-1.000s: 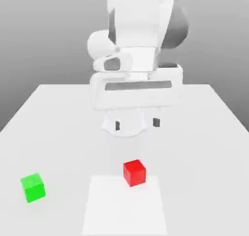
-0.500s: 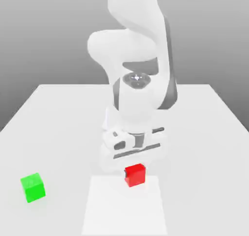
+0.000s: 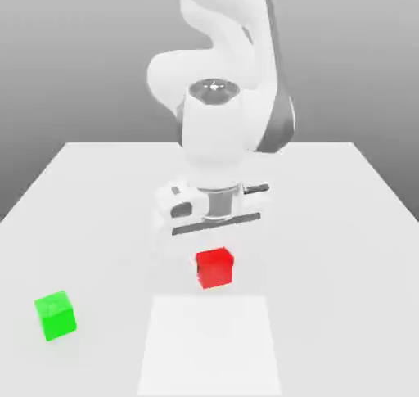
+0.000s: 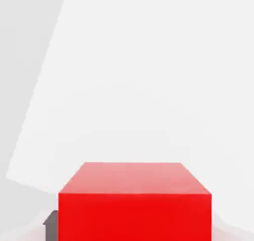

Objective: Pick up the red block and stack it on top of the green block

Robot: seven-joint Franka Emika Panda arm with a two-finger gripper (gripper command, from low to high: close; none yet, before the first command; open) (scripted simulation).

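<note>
The red block [image 3: 214,268] hangs just under the white hand, a little above the table, with my gripper [image 3: 214,254] shut on it. In the hand view the red block [image 4: 134,200] looms close, and a dark fingertip [image 4: 50,219] shows at its side. The green block [image 3: 55,314] sits on the table near the front, far toward the exterior view's left, well apart from the gripper and the red block.
A brighter white square patch [image 3: 209,350] lies on the pale grey table [image 3: 344,223] near its front edge, just ahead of the held block. The arm's bulky white body [image 3: 221,101] rises behind the hand.
The hand dropped from high above onto the red block and its fingers shut on it. Since half a second ago the block has risen off the table and shifted slightly left.
</note>
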